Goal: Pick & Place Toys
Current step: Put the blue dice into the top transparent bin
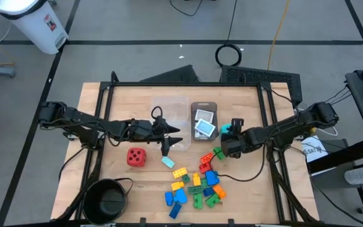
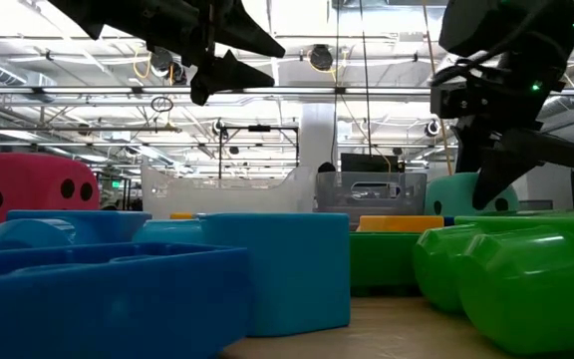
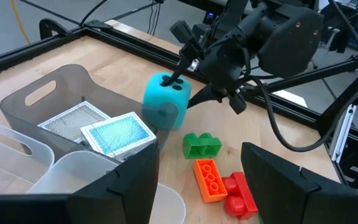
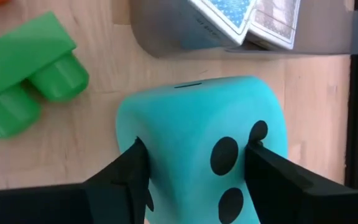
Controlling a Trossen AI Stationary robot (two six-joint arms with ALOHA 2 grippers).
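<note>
The teal die [image 4: 201, 155], a cube lacking any long axis, is clasped between the right gripper [image 4: 194, 177] jaws.

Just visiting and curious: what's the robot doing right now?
Right gripper jaws closing around teal die, beside grey tray. Left gripper hovers empty, jaws apart, near red die. Nothing in the way.

Around my wooden table [image 1: 244, 195] I see grey floor [image 1: 137, 25] crossed by dark lines, a white bin [image 1: 33, 22] off one far corner, a black cable coil [image 1: 229, 55] behind, and overhead a bright ceiling [image 2: 367, 60] of pipes and beams
</note>
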